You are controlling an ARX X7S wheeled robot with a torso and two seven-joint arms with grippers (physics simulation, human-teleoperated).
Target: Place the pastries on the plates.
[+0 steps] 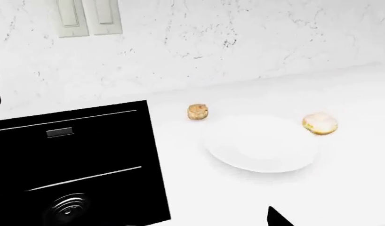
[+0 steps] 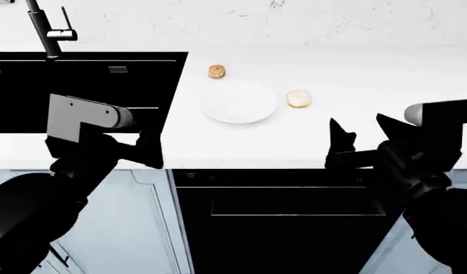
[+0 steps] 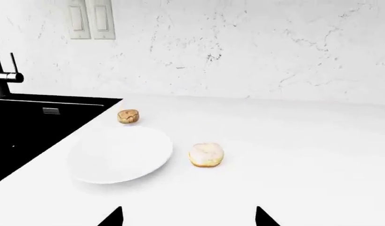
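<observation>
White bench (image 2: 386, 74) carries doughnut (image 2: 298, 99) just beside the plate (image 2: 240, 101), bun (image 2: 217, 71) behind it. My right fingers (image 2: 363, 132) gape, empty; the left's I can't tell. Clumsy approach could shove the doughnut away.

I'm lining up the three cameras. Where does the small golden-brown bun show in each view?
Head view: the small golden-brown bun lies on the white counter, just beyond the plain white round plate, near the black sink's edge.
Left wrist view: the bun lies close beside the plate, apart from it.
Right wrist view: the bun lies between sink and plate.
Shared landmark: the plate.
</observation>
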